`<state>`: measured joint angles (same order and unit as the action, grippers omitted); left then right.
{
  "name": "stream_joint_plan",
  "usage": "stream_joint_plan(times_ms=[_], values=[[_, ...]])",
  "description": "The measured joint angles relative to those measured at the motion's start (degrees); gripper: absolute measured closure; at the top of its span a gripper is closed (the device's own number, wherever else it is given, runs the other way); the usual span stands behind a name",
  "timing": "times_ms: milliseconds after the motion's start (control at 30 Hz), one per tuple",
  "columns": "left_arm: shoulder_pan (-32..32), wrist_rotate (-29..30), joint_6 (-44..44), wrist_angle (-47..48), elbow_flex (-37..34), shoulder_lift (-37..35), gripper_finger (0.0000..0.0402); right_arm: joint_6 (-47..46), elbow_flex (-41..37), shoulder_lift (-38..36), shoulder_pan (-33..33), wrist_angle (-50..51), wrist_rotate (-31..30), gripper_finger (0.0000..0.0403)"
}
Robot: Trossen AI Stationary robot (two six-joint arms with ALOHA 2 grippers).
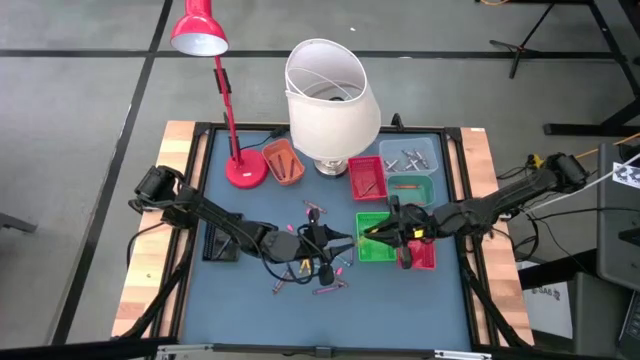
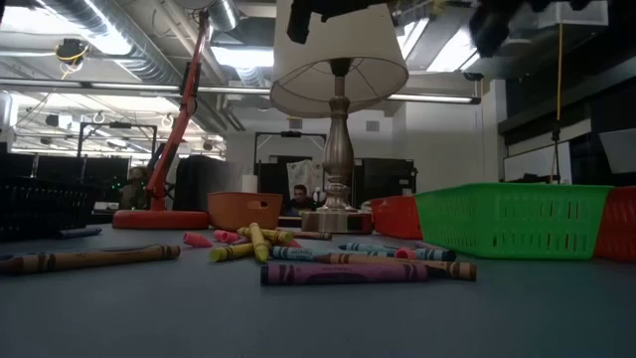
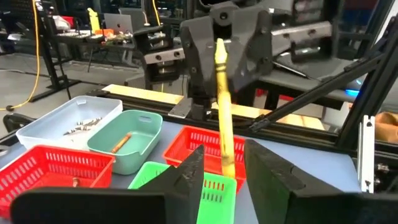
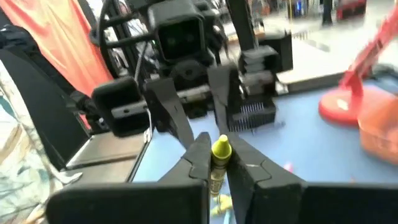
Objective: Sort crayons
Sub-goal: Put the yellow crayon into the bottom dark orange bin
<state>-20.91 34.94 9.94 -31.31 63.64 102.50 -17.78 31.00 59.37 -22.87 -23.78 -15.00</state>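
Note:
My right gripper (image 1: 392, 232) (image 4: 219, 142) is shut on a yellow crayon (image 1: 370, 233) in the air over the green tray (image 1: 376, 258). My left gripper (image 1: 345, 238) (image 3: 222, 155) faces it from the table's left and is open. Its two fingers stand on either side of the crayon's free end (image 3: 227, 168), with a gap showing on each side. Several loose crayons (image 1: 315, 272) of mixed colours lie flat on the blue mat below the left gripper. They also show in the low view (image 2: 348, 270). My right gripper pinches the yellow crayon (image 4: 217, 163) between its two fingers. The fingers come level from the table's right, and the crayon lies along them. Its end sticks out past the fingertips toward the left gripper. The crayon is lifted clear, roughly level, above the green tray.
Red trays (image 1: 366, 177) (image 1: 422, 256), a teal tray (image 1: 410, 188) holding an orange crayon, a pale tray (image 1: 410, 157) with grey crayons and an orange tray (image 1: 283, 162) stand around. A white-shaded lamp (image 1: 330, 95) and a red desk lamp (image 1: 245, 170) stand at the back.

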Motion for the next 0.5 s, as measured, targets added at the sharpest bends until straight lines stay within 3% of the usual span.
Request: stream_joint_plan(times_ms=[267,500], values=[[0.0,0.1,0.2,3.8,0.0,0.0,0.0301,-13.4,0.0,-11.4,0.0,28.5,3.9,0.0387],[0.0,0.1,0.1,5.0,0.0,0.0,0.0301,-21.7,0.0,-15.1,0.0,46.6,5.7,0.0368]])
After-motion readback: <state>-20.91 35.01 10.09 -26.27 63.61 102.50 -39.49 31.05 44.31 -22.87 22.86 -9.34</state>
